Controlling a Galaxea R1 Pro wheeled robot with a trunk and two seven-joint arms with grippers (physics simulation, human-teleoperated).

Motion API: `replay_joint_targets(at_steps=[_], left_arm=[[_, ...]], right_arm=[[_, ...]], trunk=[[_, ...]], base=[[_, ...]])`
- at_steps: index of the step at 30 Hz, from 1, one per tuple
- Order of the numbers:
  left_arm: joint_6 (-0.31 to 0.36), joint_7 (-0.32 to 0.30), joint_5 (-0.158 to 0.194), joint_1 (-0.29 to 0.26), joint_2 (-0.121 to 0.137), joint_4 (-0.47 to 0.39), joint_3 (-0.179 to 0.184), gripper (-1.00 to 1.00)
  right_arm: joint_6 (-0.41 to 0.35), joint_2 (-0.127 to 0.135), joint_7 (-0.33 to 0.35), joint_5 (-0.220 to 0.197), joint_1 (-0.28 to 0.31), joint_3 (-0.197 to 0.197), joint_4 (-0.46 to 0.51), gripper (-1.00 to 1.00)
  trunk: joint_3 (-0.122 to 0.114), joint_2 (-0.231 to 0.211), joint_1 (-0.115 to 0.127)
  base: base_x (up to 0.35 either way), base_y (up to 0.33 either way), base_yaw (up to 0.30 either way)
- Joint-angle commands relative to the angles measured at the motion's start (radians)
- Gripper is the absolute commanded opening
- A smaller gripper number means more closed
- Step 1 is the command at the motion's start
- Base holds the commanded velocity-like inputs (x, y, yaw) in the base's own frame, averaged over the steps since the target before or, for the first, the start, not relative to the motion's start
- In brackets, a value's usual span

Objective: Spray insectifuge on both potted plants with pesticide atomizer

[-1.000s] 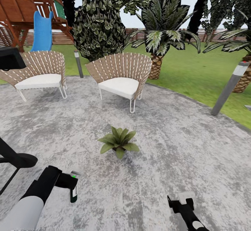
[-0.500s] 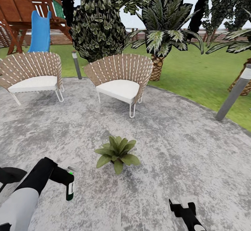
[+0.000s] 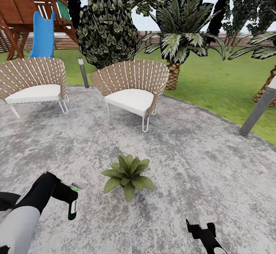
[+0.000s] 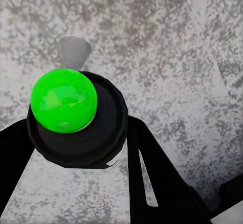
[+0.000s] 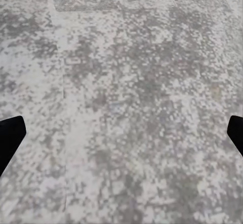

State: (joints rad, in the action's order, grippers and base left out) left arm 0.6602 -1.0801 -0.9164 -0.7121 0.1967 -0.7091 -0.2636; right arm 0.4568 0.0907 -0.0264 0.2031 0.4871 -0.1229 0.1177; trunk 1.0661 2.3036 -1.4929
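The pesticide atomizer [image 3: 73,204] is a slim dark bottle with a white patch and a bright green tip, held roughly upright above the patio [image 3: 199,162], clamped between the jaws of the left gripper [image 3: 69,196]. One potted plant [image 3: 127,174], a low rosette of broad green leaves, sits on the patio near it.

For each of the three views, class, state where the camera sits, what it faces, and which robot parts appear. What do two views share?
Head view: on the head, looking forward and down over the patio, potted plant and chairs; both arms show.
Left wrist view: near the left gripper, facing the atomizer over stone.
Right wrist view: near the right gripper, facing bare stone.
Shared: head and left wrist views both show the atomizer.
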Motion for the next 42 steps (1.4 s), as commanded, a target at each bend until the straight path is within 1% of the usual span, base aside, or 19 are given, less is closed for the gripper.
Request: replay_joint_targets(at_steps=[1, 7, 16, 17, 21, 22, 23, 24, 25, 26, 27, 28, 30, 32, 33, 37, 38, 42], left_arm=[[0.007, -0.008, -0.007, 0.0, -0.001, -0.001, -0.003, -1.0], [0.007, -0.008, -0.007, 0.0, -0.002, -0.001, -0.003, -1.0], [0.007, -0.009, -0.006, 0.0, -0.007, 0.007, 0.002, -1.0], [0.007, -0.009, -0.005, 0.0, -0.007, 0.008, 0.009, -1.0], [0.008, -0.014, -0.001, 0.002, -0.006, 0.012, 0.088, -1.0], [0.008, -0.029, 0.0, 0.002, -0.005, 0.012, 0.107, -1.0], [0.008, -0.055, -0.001, 0.002, -0.004, 0.012, 0.117, -1.0], [0.007, -0.086, -0.004, 0.001, -0.003, 0.012, 0.122, -1.0], [0.007, -0.105, -0.009, 0.001, -0.003, 0.01, 0.125, -1.0], [0.007, -0.123, -0.031, 0.0, -0.002, 0.006, 0.126, -1.0], [0.008, -0.156, -0.097, -0.011, -0.005, 0.001, 0.126, -1.0], [0.01, -0.256, -0.197, -0.057, -0.008, 0.0, 0.126, -1.0], [0.012, -0.351, -0.272, -0.092, -0.012, 0.0, 0.126, -1.0], [0.013, -0.401, -0.327, -0.108, -0.015, 0.0, 0.124, -1.0], [0.013, -0.406, -0.333, -0.108, -0.015, -0.001, 0.124, -1.0], [0.013, -0.41, -0.339, -0.105, -0.016, -0.001, 0.125, -1.0], [0.01, -0.393, -0.343, -0.106, -0.014, 0.0, 0.19, -1.0], [0.01, -0.392, -0.343, -0.103, -0.013, 0.0, 0.192, -1.0]], right_arm=[[0.003, 0.0, -0.003, 0.011, 0.001, -0.007, -0.001, 1.0], [0.003, 0.0, -0.003, 0.011, 0.001, -0.006, -0.001, 1.0], [0.003, 0.0, -0.003, 0.012, 0.001, -0.006, -0.007, 1.0], [0.003, 0.0, -0.003, 0.012, 0.001, -0.006, -0.007, 1.0], [0.003, 0.0, -0.003, 0.012, 0.001, -0.006, -0.007, 1.0], [0.003, 0.0, -0.003, 0.012, 0.001, -0.006, -0.007, 1.0], [0.003, 0.0, -0.003, 0.012, 0.001, -0.006, -0.007, 1.0], [0.003, 0.0, -0.003, 0.012, 0.001, -0.006, -0.007, 1.0], [0.003, 0.0, -0.003, 0.012, 0.001, -0.006, -0.007, 1.0], [0.003, 0.0, -0.003, 0.012, 0.001, -0.006, -0.007, 1.0], [0.003, 0.0, -0.003, 0.012, 0.001, -0.006, -0.007, 1.0], [0.003, 0.0, -0.003, 0.012, 0.001, -0.006, -0.007, 1.0], [0.003, 0.0, -0.003, 0.012, 0.001, -0.006, -0.007, 1.0], [0.003, 0.0, -0.003, 0.012, 0.001, -0.006, -0.007, 1.0], [0.003, 0.0, -0.003, 0.012, 0.001, -0.006, -0.007, 1.0], [0.003, 0.0, -0.003, 0.012, 0.001, -0.006, -0.007, 1.0], [0.005, 0.0, -0.003, 0.012, 0.001, -0.006, -0.007, 1.0], [0.004, 0.0, -0.001, 0.012, 0.001, -0.006, -0.007, 1.0]], trunk=[[0.001, 0.0, 0.0], [0.001, 0.0, 0.0], [0.001, 0.0, 0.0], [0.001, 0.0, 0.0], [0.001, 0.0, 0.0], [0.001, 0.0, 0.0], [0.001, 0.0, 0.0], [0.001, 0.0, 0.0], [0.001, 0.0, 0.0], [0.001, 0.0, 0.0], [0.001, 0.0, 0.0], [0.001, 0.0, 0.0], [0.001, 0.0, 0.0], [0.001, 0.0, 0.0], [0.001, 0.0, 0.0], [0.001, 0.0, 0.0], [0.001, 0.0, 0.0], [0.001, 0.0, 0.0]], base=[[0.0, 0.0, 0.0], [0.068, 0.003, 0.0], [0.302, 0.091, 0.0], [0.321, 0.077, 0.0], [0.15, 0.023, 0.0], [0.036, 0.005, 0.0], [0.018, 0.003, 0.0], [0.009, 0.001, 0.0], [0.005, 0.001, 0.0], [0.003, 0.0, 0.0], [0.0, 0.0, 0.0], [0.0, 0.0, 0.0], [0.0, 0.0, 0.0], [0.088, 0.0, 0.0], [0.217, 0.0, 0.0], [0.29, 0.0, 0.0], [0.0, 0.0, 0.0], [0.0, 0.0, 0.0]])
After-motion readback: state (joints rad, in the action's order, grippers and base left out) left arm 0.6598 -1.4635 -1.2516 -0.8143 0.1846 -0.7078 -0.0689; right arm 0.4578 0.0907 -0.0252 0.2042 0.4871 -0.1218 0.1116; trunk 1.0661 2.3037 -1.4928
